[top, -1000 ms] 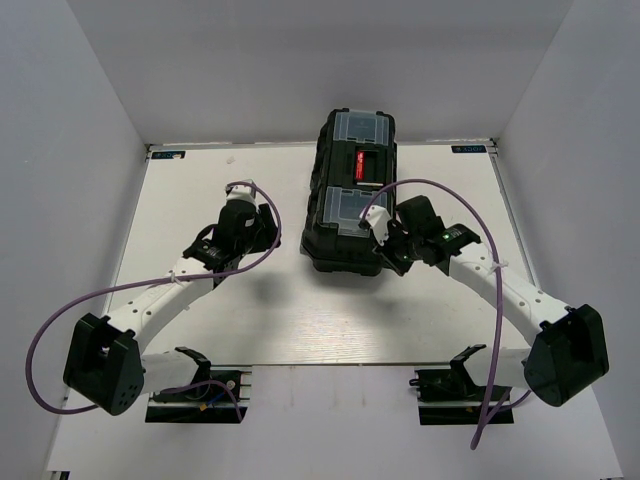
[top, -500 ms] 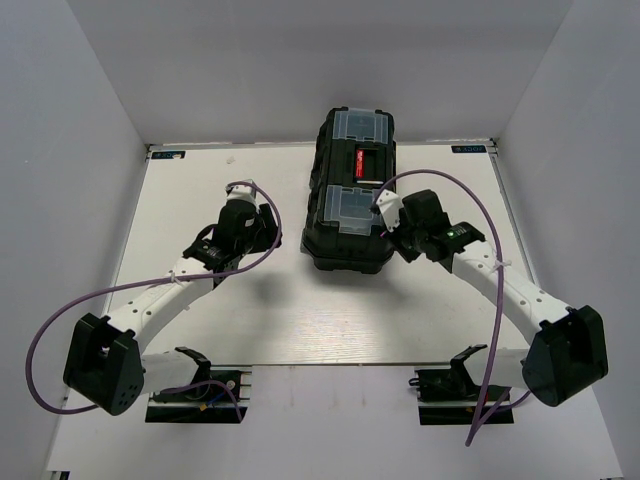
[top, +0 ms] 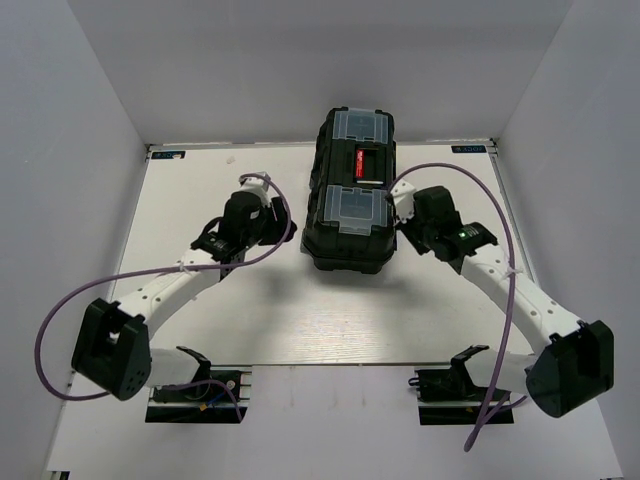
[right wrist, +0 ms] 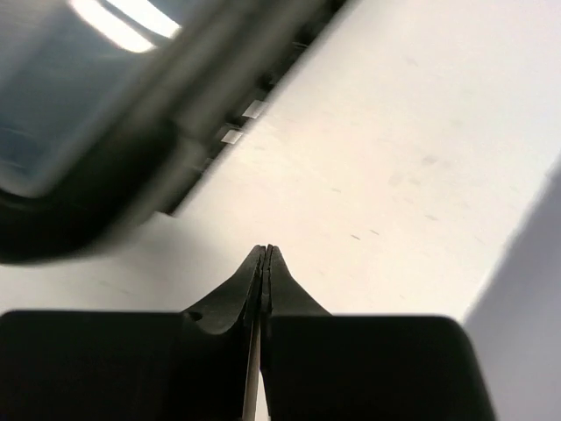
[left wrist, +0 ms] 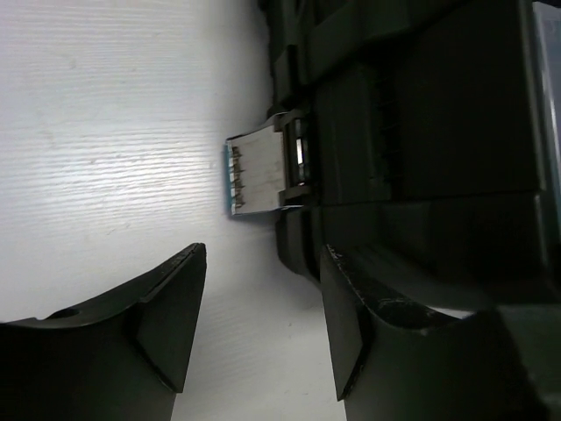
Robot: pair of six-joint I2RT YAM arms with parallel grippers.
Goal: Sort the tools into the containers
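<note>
The black toolbox (top: 352, 240) stands shut at the far middle of the white table (top: 300, 310), between my two arms. Its top handle bears a red mark (top: 366, 163). If there is writing on it, it is too small to read. Two clear-lidded pockets (top: 363, 125) sit on the lid, one on each side of the handle. Small blue labels (top: 168, 154) sit at the table's far corners, also too small to read.

My left gripper (left wrist: 259, 298) is spread wide and holds nothing, with only bare table between the fingers. It hangs just beside the box's left wall, where a silver metal latch (left wrist: 261, 175) sticks out. One finger overlaps the box's edge in the wrist view, but I cannot tell whether it touches.

My right gripper (right wrist: 266, 263) is pressed fully together and empty. It hovers near the box's right side, over bare table.
</note>
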